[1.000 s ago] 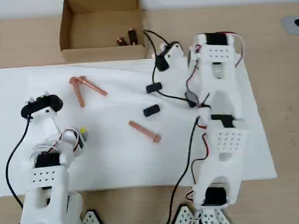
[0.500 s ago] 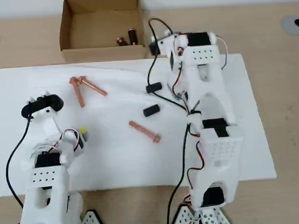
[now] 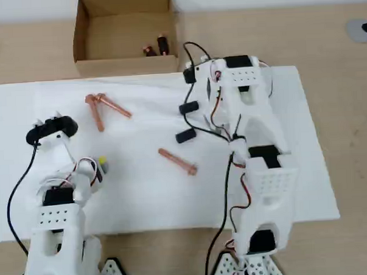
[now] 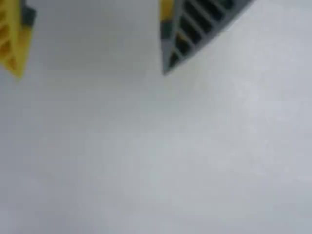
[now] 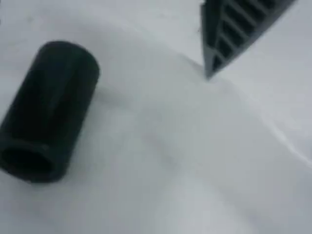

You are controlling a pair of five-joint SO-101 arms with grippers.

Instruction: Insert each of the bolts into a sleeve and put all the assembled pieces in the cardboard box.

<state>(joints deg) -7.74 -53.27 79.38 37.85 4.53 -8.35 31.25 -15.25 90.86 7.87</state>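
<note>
Two black sleeves lie on the white sheet, one [image 3: 189, 107] just left of my right gripper [image 3: 199, 82], the other [image 3: 185, 135] a little nearer. In the right wrist view one sleeve [image 5: 48, 107] lies on its side close by, beside a dark ribbed fingertip [image 5: 229, 34]; the gripper is open and holds nothing. One copper bolt [image 3: 177, 161] rests mid-sheet, and two more [image 3: 103, 107] lie crossed at the left. The cardboard box [image 3: 125, 66] holds two assembled pieces [image 3: 156, 47]. My left gripper [image 3: 95, 169] [image 4: 92, 68] hovers open over bare sheet.
The white sheet [image 3: 137, 194] covers most of the wooden table. Black cables [image 3: 202, 121] from the right arm trail over the sheet next to both sleeves. A grey round object [image 3: 360, 29] sits at the far right edge.
The right arm has swung left and brought its gripper to just right of the two sleeves. The left arm has not moved.
</note>
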